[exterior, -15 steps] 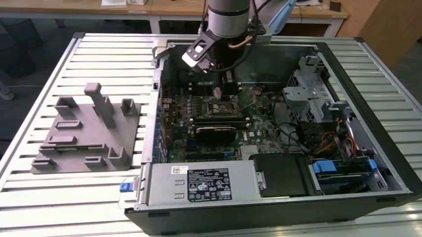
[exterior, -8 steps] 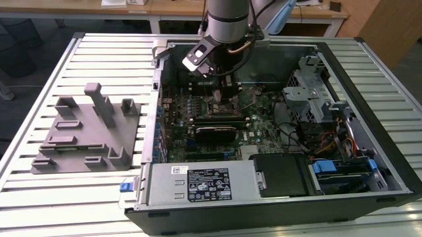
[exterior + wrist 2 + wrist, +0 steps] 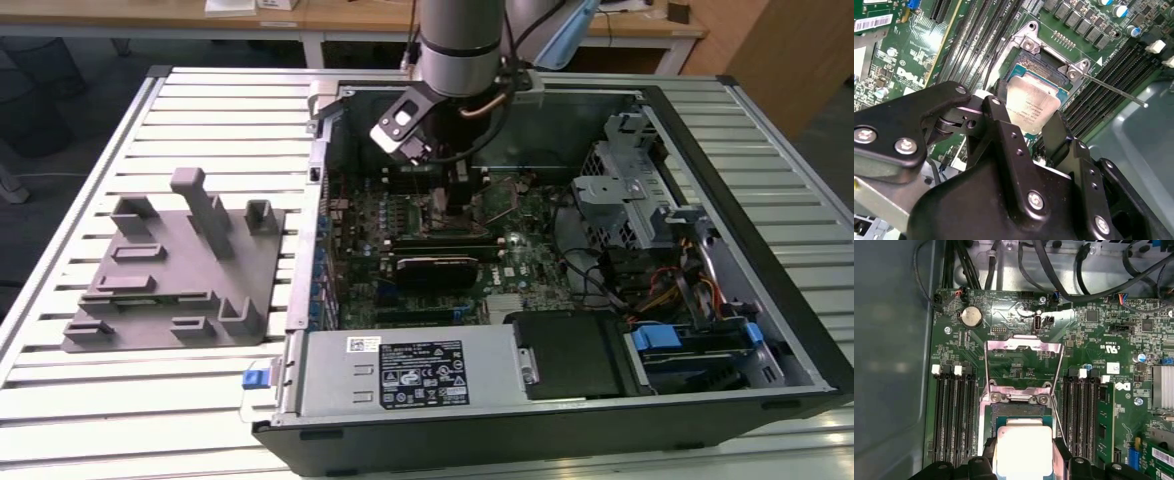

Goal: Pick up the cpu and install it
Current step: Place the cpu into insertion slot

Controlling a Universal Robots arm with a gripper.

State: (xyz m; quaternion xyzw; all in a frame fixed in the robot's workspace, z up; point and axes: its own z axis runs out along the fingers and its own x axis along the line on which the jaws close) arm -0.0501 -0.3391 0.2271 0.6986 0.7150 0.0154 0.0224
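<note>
Cpu (image 3: pixel 1034 102): one pale square chip, clasped at two opposite edges between the two black fingers (image 3: pixel 1004 132) of the end effector (image 3: pixel 1026 116). The end effector is closed onto the chip directly over the open socket (image 3: pixel 1019 410); whether the chip is seated I cannot tell. From the exterior view's left, one grey holder (image 3: pixel 174 265) lies on the slatted counter (image 3: pixel 200 110). Next comes one open computer case (image 3: pixel 787 300), into which the single arm (image 3: pixel 461 50) reaches straight down, its wrist over the motherboard (image 3: pixel 534 260). One hinged frame (image 3: pixel 1023 347) stands raised, with one bank of memory slots (image 3: pixel 954 415) on either side of the socket.
</note>
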